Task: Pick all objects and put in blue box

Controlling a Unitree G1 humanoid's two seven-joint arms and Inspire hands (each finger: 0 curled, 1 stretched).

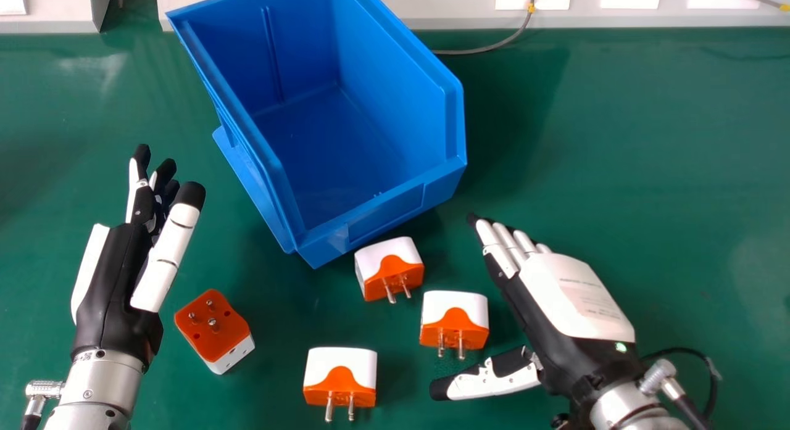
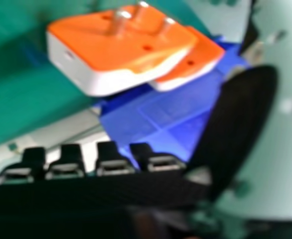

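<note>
Fingers (image 1: 492, 239) of the right hand (image 1: 574, 294) straight, together — nearest adapter (image 1: 453, 306) between fingertips and thumb, touching neither.

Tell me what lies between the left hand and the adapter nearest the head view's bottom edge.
Another adapter, pins up, lies between the left hand and that lowest adapter, with bare table on either side, as the head view shows.

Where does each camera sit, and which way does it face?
Head view: on the robot's head, facing forward and down at the blue box, four plug adapters and green table; left hand and right hand show.
Right hand view: at the right hand, facing past its fingertips and thumb toward two plug adapters.
Shared: blue box, plug adapters, green table, right hand.
</note>
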